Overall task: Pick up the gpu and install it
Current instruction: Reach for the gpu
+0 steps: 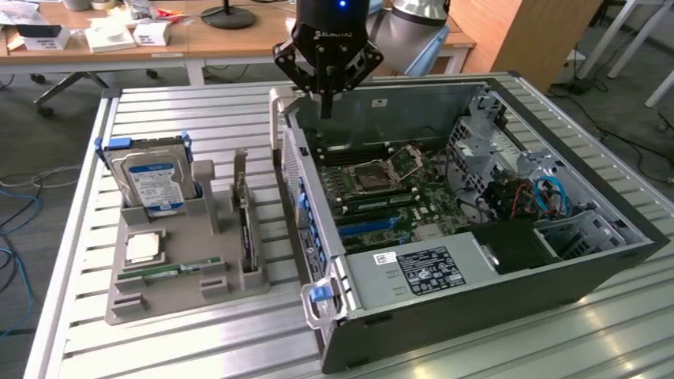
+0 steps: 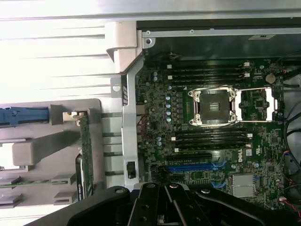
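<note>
The gpu (image 1: 243, 209) is a thin card standing on edge in a slot of the grey holder (image 1: 200, 237), at the exterior view's left of the computer case. In the wrist view the gpu (image 2: 85, 141) appears edge-on beside the case's side wall. My gripper (image 1: 325, 106) hangs above the rear corner of the open case, up and to the exterior view's right of the card, well apart from it. Its fingers point down and meet at the tips, shut on nothing. The gripper (image 2: 164, 200) sits over the case's rear corner, behind the blue expansion slot (image 2: 188, 167).
The holder also carries a silver hard drive (image 1: 153, 181) in a blue caddy, a CPU (image 1: 144, 246) and a green RAM stick (image 1: 169, 268). The open case (image 1: 589, 260) holds the CPU socket (image 1: 384, 167), drive cages and cables. Desks stand behind the slatted table (image 1: 189, 347).
</note>
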Action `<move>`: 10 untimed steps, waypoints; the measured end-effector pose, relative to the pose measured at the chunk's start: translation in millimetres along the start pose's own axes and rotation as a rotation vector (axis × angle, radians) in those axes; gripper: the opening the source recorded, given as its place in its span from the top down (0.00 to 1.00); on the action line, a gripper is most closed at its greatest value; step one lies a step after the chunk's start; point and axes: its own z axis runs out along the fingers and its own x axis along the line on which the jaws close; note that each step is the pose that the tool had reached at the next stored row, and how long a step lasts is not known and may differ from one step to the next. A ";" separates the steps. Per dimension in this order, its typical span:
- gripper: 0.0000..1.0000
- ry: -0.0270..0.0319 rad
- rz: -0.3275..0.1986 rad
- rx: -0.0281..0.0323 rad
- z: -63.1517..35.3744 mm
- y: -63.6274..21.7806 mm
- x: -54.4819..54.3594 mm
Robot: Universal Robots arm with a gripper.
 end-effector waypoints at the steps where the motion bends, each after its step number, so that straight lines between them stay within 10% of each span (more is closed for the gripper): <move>1: 0.89 0.0000 0.000 0.0000 0.0 -0.1 1.7; 10: 0.89 0.0000 0.000 0.0002 -0.3 -1.6 22.2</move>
